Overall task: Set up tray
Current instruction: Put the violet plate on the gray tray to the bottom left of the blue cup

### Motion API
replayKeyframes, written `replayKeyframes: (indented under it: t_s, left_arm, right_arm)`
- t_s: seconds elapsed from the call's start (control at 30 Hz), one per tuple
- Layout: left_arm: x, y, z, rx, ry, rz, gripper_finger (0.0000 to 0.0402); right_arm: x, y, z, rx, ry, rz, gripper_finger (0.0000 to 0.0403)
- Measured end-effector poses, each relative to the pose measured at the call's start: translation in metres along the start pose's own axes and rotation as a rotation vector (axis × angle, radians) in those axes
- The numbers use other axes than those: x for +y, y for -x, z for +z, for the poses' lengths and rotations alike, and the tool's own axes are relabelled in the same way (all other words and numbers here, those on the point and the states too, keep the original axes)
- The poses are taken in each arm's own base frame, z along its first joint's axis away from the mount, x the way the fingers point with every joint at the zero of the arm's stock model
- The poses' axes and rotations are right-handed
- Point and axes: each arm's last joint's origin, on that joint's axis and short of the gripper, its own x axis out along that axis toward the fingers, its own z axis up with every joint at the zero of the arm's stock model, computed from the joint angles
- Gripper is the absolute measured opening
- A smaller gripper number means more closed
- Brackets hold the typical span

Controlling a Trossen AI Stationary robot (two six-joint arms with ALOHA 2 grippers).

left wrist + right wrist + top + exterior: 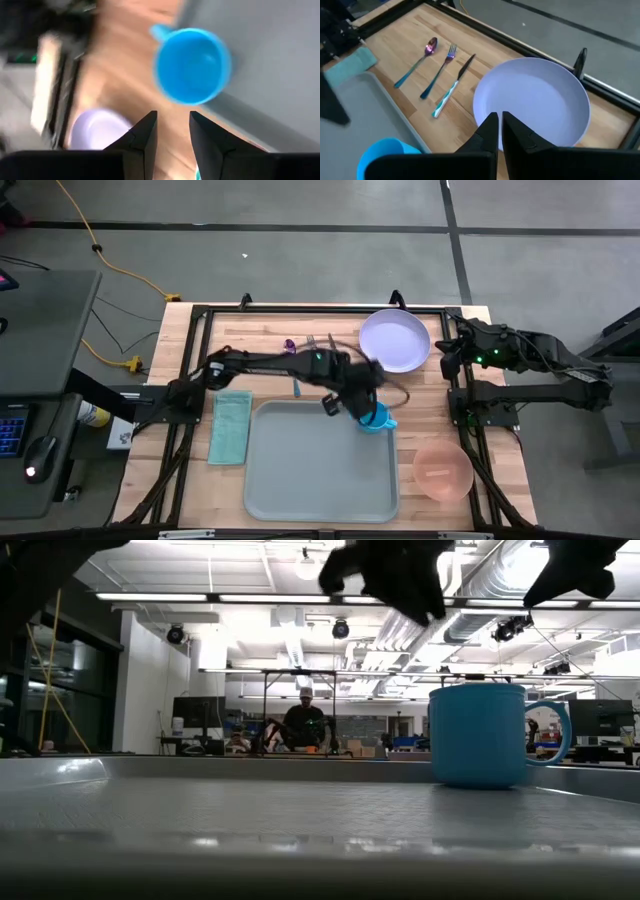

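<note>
The pale grey-blue tray [300, 470] lies at the table's near middle. A blue mug [377, 418] stands upright on its base in the tray's far right corner [480, 735], its handle toward the table's right. My left gripper [358, 402] hangs above the mug, a little to its left. In the left wrist view it [172, 132] is open with nothing between the fingers, and the mug [192, 65] lies beyond them. My right gripper [499, 127] is shut and holds nothing, raised at the table's right side [450, 358], just right of the lavender plate [535, 100].
The lavender plate [395, 340] sits at the far right. A pink bowl [443, 470] sits at the near right, and a teal folded cloth [230, 427] lies left of the tray. A spoon [417, 60], a fork [440, 70] and a knife [452, 85] lie beyond the tray's far edge.
</note>
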Motion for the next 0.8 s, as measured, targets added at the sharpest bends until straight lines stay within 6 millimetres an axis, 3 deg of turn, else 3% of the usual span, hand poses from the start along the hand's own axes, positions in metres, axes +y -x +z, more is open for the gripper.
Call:
replayKeyframes:
  t_s: [0.13,0.33,0.6,0.8]
  left_arm:
    - [0.023,0.028,-0.031,-0.003,0.274,0.093,0.0144]
    - [0.044,0.058,-0.098,0.031,0.610,0.123,0.0144]
    - [0.063,0.111,-0.171,0.055,0.799,0.281,0.0144]
    - [0.065,0.158,-0.208,0.051,0.866,0.403,0.0144]
  right_arm:
    - [0.001,-0.001,0.001,-0.007,0.019,0.007,0.0000]
    - [0.003,-0.002,0.005,-0.049,0.005,0.008,0.0000]
    - [0.005,-0.001,0.010,-0.096,0.009,0.014,0.0000]
    - [0.009,-0.002,0.016,-0.150,0.098,0.050,0.0000]
